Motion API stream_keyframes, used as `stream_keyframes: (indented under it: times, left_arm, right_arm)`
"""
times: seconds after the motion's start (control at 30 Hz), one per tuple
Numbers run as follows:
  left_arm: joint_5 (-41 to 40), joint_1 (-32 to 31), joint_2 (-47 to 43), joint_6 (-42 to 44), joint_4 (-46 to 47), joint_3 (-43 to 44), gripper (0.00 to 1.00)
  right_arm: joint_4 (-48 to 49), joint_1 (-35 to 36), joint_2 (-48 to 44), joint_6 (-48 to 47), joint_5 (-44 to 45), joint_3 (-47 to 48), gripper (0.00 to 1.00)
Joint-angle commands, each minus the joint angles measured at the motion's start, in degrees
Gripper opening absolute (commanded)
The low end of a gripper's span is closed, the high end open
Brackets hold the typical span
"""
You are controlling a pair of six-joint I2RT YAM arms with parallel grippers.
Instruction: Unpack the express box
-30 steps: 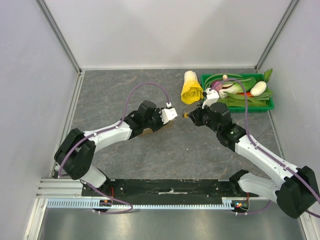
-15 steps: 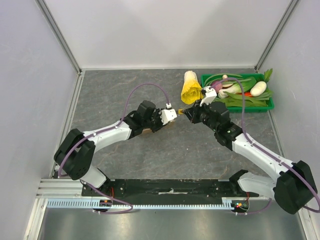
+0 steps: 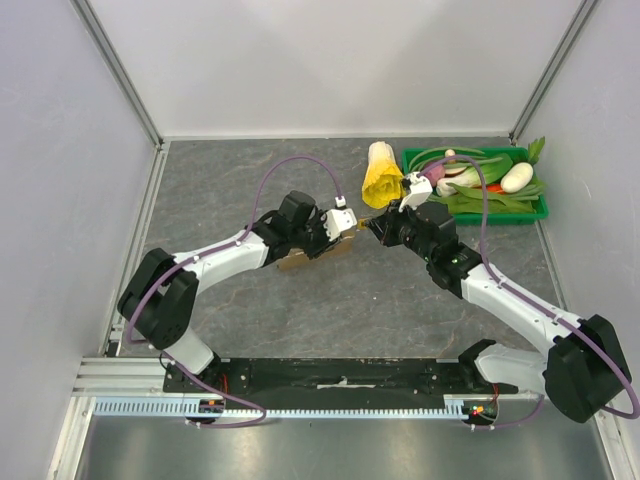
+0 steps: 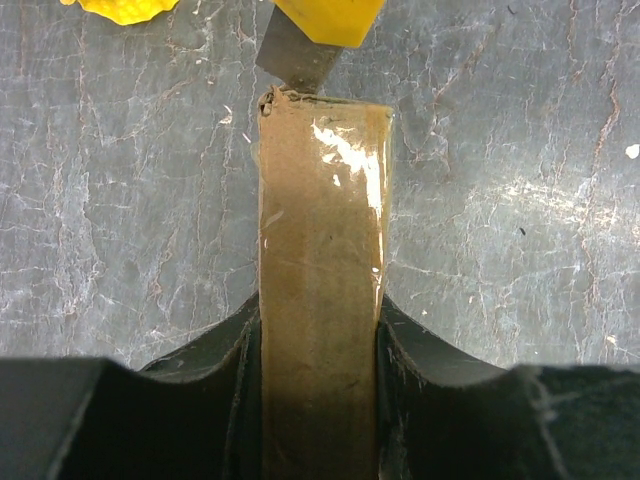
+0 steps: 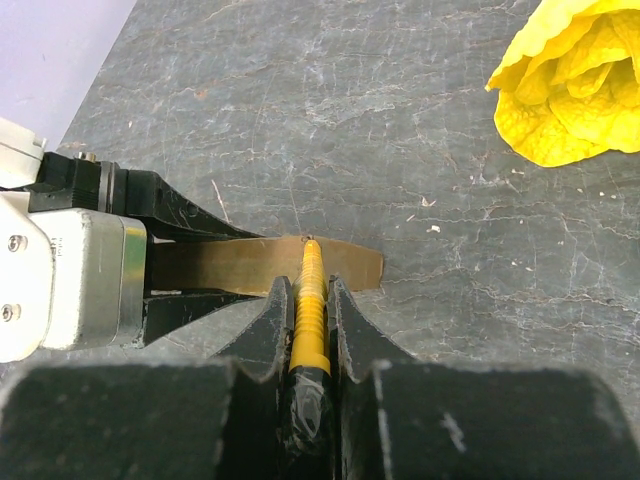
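The express box is a flat brown cardboard mailer with clear tape along one edge. My left gripper is shut on it and holds it edge-up over the grey table; in the top view the box shows under that gripper. My right gripper is shut on a yellow ribbed utility knife. The knife's tip touches the top edge of the box near its far end. In the left wrist view the knife's grey blade meets the box's end.
A yellow leafy vegetable lies just behind the two grippers; it also shows in the right wrist view. A green tray full of vegetables stands at the back right. White walls enclose the table.
My right gripper has moved left and away from me with the knife until its tip meets the box. My left gripper has shifted slightly back and right, still holding the box.
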Motion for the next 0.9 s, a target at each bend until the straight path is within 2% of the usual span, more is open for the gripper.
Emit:
stream_keyframes:
  times: [0.0,0.23,0.87]
  left_arm:
    - [3.6,0.1,2.4,-2.6,-5.9,-0.5,0.32]
    - [3.7,0.4,2.7,-3.0,-6.3,-0.5,0.32]
    - [4.3,0.4,3.9,-3.5,-7.4,-0.1,0.32]
  right_arm:
    - [2.7,0.2,0.2,1.0,-0.1,2.1,0.0]
    - [1.3,0.2,-2.6,0.3,4.8,2.9,0.0]
    - [2.4,0.2,0.0,0.7,2.8,2.4,0.0]
